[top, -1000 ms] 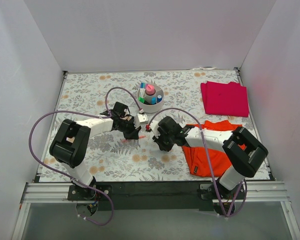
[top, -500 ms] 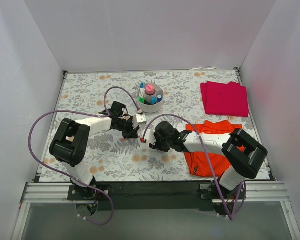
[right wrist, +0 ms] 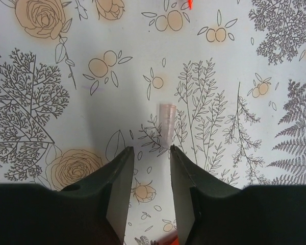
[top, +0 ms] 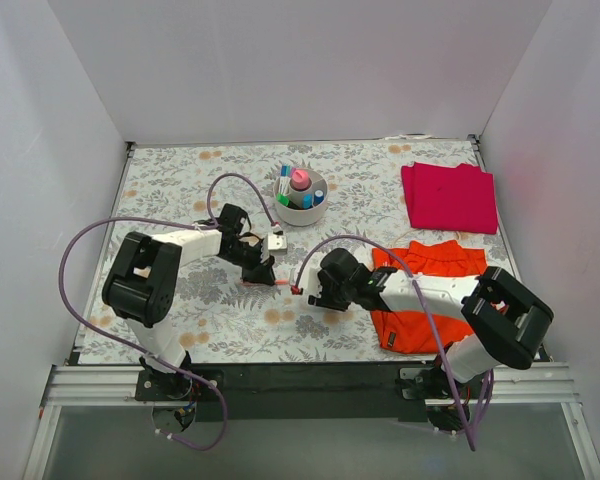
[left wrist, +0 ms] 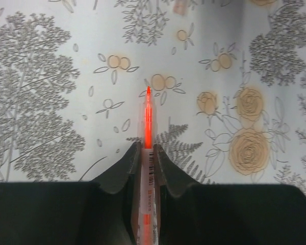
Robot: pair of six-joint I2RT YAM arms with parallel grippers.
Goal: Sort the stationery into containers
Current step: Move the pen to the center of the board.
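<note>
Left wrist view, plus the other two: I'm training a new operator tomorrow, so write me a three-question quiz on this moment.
1. True or false: the left gripper is shut on the orange-pink pen.
2. What lies just beyond the tips of the open right gripper? A) a small pale pink tube B) a blue-capped marker C) a folded cloth
3. Fill in: the pink-capped bottle stands in the ___.

Key: 1 true; 2 A; 3 bowl.
</note>
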